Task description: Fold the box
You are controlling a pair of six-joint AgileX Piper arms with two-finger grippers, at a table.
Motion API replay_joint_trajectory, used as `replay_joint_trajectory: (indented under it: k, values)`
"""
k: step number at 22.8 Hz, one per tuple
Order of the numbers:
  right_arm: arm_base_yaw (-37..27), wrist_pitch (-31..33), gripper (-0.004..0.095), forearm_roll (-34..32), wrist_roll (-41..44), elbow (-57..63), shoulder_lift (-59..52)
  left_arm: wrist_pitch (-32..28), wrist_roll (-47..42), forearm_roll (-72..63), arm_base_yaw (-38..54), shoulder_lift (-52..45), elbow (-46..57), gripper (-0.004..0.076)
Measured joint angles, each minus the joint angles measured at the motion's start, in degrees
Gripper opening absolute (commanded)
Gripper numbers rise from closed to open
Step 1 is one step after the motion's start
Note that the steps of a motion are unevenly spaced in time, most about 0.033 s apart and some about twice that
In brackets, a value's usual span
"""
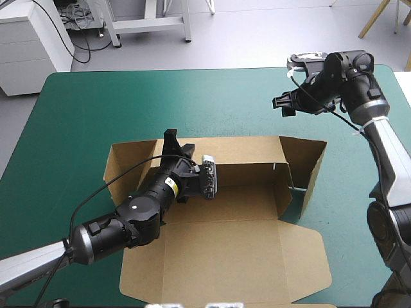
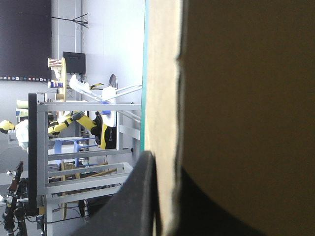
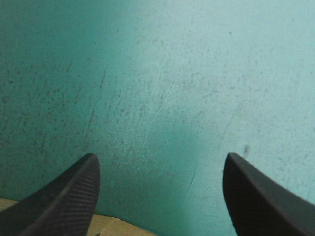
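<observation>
While the box [image 1: 225, 250] sits with back and right walls raised and lid flat, my left jaws pinch its back wall; right jaws gape over the desk [image 1: 77, 115], well apart.

The box [image 1: 244, 237] lies on the table [image 1: 83, 109], left gripper [image 1: 171, 136] at its far wall, right gripper [image 1: 282, 102] beyond it

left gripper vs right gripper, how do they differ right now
The left gripper is shut on the box at its back wall; the right gripper is open and holds nothing. The left is at the top of the box's back wall; the right hangs over bare cover past the box's far side. Both have black fingers.
</observation>
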Motion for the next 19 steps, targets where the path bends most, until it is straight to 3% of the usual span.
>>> replay_joint_trajectory:
  k: [5, 13, 16, 19]
  values:
    - [-0.05, -0.07, 0.0648, 1.00, -0.34, 7.11, -1.04, 0.21, 0.00, 0.02, -0.04, 0.00, 0.00, -0.0010]
    - [-0.11, -0.73, 0.0648, 0.80, -3.37, 20.15, -12.23, 1.03, 0.00, 0.02, -0.15, 0.00, 0.00, -0.0010]
    - [-0.11, -3.30, 0.0648, 0.69, -4.68, 25.92, -17.09, 1.52, -0.01, 0.02, -0.21, 0.00, 0.00, -0.0010]
    - [-0.11, -10.12, 0.0648, 1.50, -5.78, 35.51, -23.87, 1.84, -0.29, 0.02, -0.21, 0.00, 0.00, -0.0010]
